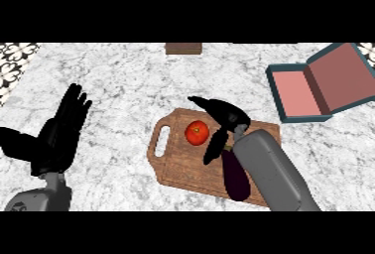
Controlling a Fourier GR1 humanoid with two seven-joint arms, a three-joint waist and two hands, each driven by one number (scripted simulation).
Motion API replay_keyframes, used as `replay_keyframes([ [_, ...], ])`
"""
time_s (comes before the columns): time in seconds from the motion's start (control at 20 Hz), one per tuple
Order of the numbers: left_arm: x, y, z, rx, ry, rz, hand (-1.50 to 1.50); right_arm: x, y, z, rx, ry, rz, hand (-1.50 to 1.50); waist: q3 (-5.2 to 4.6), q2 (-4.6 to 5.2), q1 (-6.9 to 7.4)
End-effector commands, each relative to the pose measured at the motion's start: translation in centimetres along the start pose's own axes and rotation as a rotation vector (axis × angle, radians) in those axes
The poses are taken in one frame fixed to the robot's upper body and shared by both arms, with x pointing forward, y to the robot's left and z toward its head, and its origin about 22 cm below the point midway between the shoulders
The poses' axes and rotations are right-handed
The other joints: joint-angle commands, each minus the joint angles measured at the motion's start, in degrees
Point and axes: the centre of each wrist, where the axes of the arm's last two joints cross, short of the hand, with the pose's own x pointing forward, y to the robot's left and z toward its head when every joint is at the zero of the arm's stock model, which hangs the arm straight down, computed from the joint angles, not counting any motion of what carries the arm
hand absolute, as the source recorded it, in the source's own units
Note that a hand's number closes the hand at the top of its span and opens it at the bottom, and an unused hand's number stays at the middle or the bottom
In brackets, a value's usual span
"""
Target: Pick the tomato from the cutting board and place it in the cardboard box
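Marble tabletop [132,74]. Tomato [197,133] sits on cutting board [183,171]; right hand [223,119] hovers just beside it, fingers apart, ungrasped. Cardboard box [322,82] open, waiting. Left hand [58,131] resting, fingers straight.

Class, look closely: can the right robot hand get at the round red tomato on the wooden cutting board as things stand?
Probably yes: the right robot hand hovers open beside the round red tomato on the wooden cutting board, nothing between them.

Wood-grain cutting board [183,171]; glossy tomato [196,133]; marbled stone counter [124,79]; seemingly matt cardboard box [322,84].
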Motion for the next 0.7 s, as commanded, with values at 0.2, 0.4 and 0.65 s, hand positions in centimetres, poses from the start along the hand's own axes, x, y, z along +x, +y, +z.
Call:
replay_keyframes([
  [0.2, 1.1, -0.6, 0.7, 0.003, -0.014, 0.008, 0.00, 0.1, 2.8, 0.9, -0.009, -0.023, 0.010, -1.50, 0.00, -0.12, -0.17],
  [0.4, -0.5, 1.2, -0.9, 0.008, -0.024, -0.021, 0.00, -0.5, 1.2, -1.6, -0.027, -0.021, 0.025, -1.50, 0.00, 0.09, 0.16],
  [0.65, 0.2, 0.3, 0.0, -0.018, -0.012, 0.002, 0.00, 1.5, 3.1, -1.2, -0.027, -0.105, 0.112, 1.50, 0.00, 0.01, 0.28],
])
